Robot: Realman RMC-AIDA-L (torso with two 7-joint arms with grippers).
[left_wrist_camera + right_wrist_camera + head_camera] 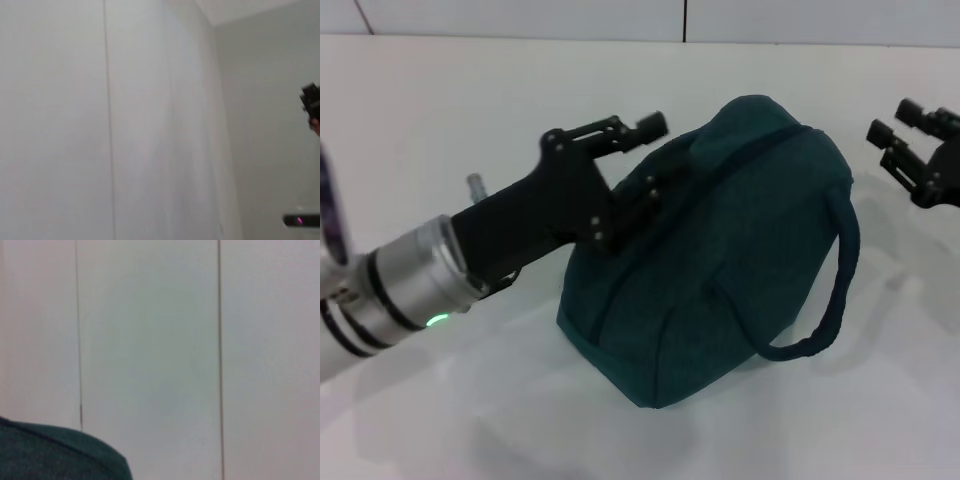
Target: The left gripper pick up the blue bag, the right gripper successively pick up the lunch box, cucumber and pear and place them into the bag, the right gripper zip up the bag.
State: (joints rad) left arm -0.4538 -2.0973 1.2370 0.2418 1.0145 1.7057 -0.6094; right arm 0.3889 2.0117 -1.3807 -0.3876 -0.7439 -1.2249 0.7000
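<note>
Centrally on the white surface (440, 420) sits the bag (720, 260), zipped shut so its contents stay hidden, one loop handle (835, 290) hanging down its right side. From the left, the left pincer (655, 165) hovers partly open and empty by the bag's upper left edge. At far right, the right pincer (910, 135) hovers open and empty, apart from the bag. Behind the surface, a pale panelled wall (520, 15) with thin dark seams runs across.

The left gripper (642, 160) is a black angular claw studded with small silver screws on a silver cylindrical wrist (green light glowing), the right gripper (910, 140) equally black.
</note>
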